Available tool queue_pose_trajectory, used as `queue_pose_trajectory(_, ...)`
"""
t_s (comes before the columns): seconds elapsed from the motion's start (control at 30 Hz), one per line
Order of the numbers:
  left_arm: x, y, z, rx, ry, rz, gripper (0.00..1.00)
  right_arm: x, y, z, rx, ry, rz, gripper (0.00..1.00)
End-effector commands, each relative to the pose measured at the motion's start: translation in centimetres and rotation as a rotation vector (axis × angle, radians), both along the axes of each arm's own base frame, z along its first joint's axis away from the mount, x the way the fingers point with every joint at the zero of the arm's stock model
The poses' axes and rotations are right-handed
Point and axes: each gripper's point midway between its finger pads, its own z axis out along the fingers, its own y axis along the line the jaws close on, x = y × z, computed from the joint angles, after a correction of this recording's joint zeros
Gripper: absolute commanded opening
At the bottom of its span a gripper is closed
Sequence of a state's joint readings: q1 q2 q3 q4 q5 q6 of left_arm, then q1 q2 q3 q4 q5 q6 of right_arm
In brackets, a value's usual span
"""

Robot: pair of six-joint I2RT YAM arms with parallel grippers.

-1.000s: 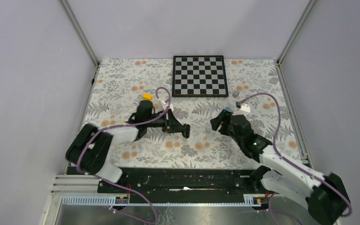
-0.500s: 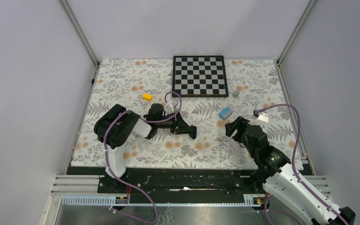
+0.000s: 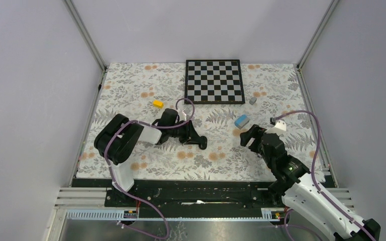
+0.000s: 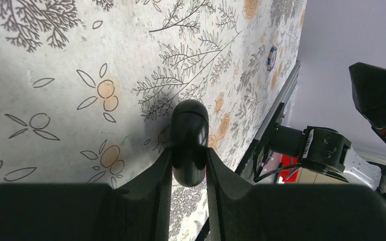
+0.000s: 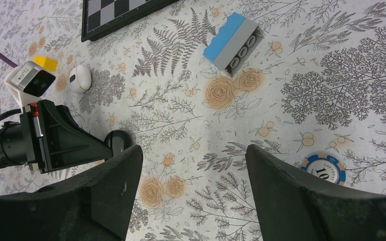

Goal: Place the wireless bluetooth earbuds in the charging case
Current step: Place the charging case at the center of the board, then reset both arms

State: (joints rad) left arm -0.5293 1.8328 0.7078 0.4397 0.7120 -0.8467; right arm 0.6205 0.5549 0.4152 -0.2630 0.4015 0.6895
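A: Well, starting with the black charging case (image 4: 189, 143). Sits where?

B: Sits pinched between the two fingers of the left gripper (image 4: 189, 163), with its rounded end poking out past the fingertips. Hangs low over the floral cloth (image 4: 55, 60) and throws a shadow on it. Cannot tell whether touching or just above.

A: So clamped on the case, then?

B: Clamped, yes, pressed on both long sides. Lies near the middle of the table, in front of the chessboard (image 3: 214, 81) and well apart from it.

A: And across from it?

B: Faces the right gripper (image 5: 193, 150), with fingers spread wide apart over the cloth, aimed toward the left one.

A: Seeing any second case?

B: Seeing a white charging case (image 5: 79, 78), pebble-shaped, resting on the cloth beside the left wrist and near a yellow block (image 5: 45, 63). Cannot make out the earbuds themselves: too small to tell in any view.

A: And further out?

B: Noting a blue-and-grey brick (image 5: 233, 40) on its side beyond the right fingers, round sockets showing. Noting also a blue-and-white poker chip (image 5: 323, 168) flat on the cloth, near one right finger.
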Motion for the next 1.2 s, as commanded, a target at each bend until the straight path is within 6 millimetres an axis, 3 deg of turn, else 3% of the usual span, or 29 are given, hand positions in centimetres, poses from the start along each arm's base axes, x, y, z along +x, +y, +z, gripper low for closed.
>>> queue_pose_trajectory(0.0, 0.8, 0.7, 0.3, 0.076, -0.072, 0.014, 0.24, 0.4, -0.1, 0.1, 0.003, -0.012, -0.017, 0.85)
queue_pose_trajectory(0.1, 0.7, 1.0, 1.4, 0.085, -0.091, 0.017, 0.35, 0.3, 0.1, -1.0, -0.034, 0.034, 0.004, 0.88)
queue_pose_trajectory(0.2, 0.3, 1.4, 3.0, 0.098, -0.115, 0.015, 0.53, 0.4, 0.5, -1.9, -0.086, 0.091, 0.033, 0.98)
queue_pose_trajectory(0.3, 0.1, 2.5, 4.5, 0.144, -0.165, 0.028, 0.71, 0.8, 0.7, -2.6, -0.151, 0.152, 0.051, 1.0)
queue_pose_trajectory(0.43, -0.2, 4.0, 6.8, 0.217, -0.208, 0.04, 0.77, 1.9, 1.8, -2.5, -0.225, 0.216, 0.098, 0.99)
queue_pose_trajectory(0.53, 0.1, 5.2, 9.7, 0.266, -0.282, 0.067, 0.78, 3.1, 2.4, -1.6, -0.277, 0.235, 0.117, 1.0)
queue_pose_trajectory(0.7, 0.8, 8.0, 15.1, 0.365, -0.436, 0.139, 0.8, 5.1, 1.5, 0.3, -0.348, 0.195, 0.049, 1.0)
queue_pose_trajectory(0.93, 0.9, 10.8, 20.8, 0.371, -0.574, 0.3, 0.91, 5.2, 1.1, 0.4, -0.366, 0.181, 0.034, 1.0)
queue_pose_trajectory(1.03, 1.2, 11.9, 21.4, 0.383, -0.602, 0.372, 0.95, 4.9, 0.8, 0.2, -0.359, 0.181, 0.028, 1.0)
queue_pose_trajectory(1.17, 1.9, 13.8, 20.7, 0.447, -0.598, 0.477, 0.99, 4.5, 0.3, 0.4, -0.352, 0.165, 0.013, 1.0)
